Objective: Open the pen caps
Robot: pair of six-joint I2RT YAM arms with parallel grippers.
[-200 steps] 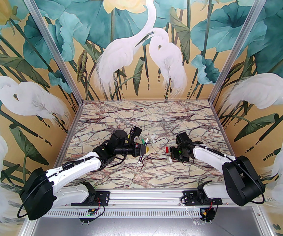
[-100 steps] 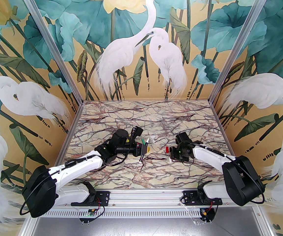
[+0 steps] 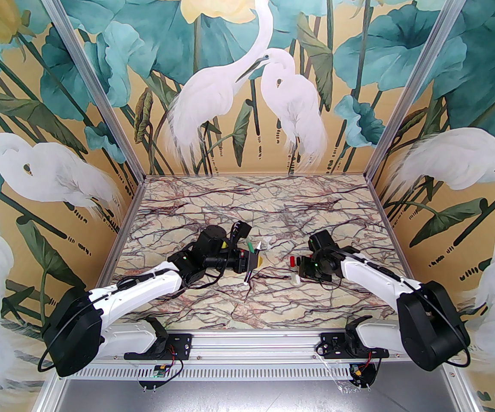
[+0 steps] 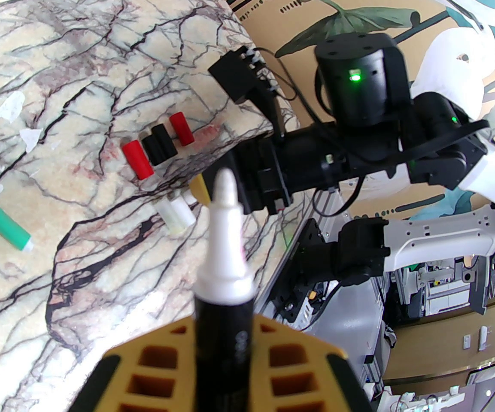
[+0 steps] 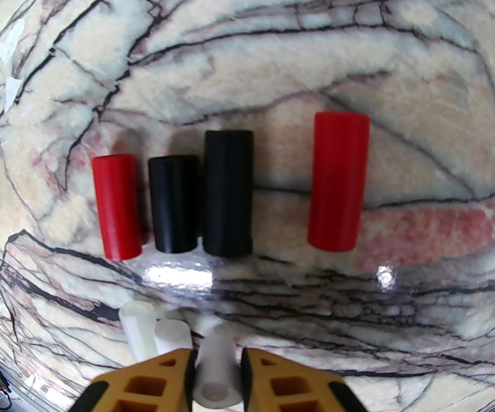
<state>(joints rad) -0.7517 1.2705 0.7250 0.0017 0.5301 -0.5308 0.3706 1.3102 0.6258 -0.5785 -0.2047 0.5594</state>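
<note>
In the right wrist view, two red pen caps (image 5: 116, 206) (image 5: 338, 180) and two black ones (image 5: 173, 204) lie in a row on the marble table (image 5: 273, 58). Below them lie white caps (image 5: 138, 328). My right gripper (image 5: 216, 356) stands slightly open around another white cap (image 5: 216, 380) that rests on the table. My left gripper (image 4: 223, 328) is shut on a black pen (image 4: 223, 251) with a bare white tip. In the top view that pen (image 3: 248, 275) hangs mid-table, left of the caps (image 3: 292, 260). A green pen (image 4: 0, 219) lies further left.
Torn white paper scraps (image 4: 9, 105) lie on the marble beyond the green pen. A small whitish plastic piece (image 3: 268, 242) sits behind the left gripper (image 3: 253, 264). The right arm (image 4: 359, 80) stretches over the caps. Painted walls close three sides.
The right jaws have eased slightly apart around the white cap. The left arm has shifted a little to the right with the pen still held.
</note>
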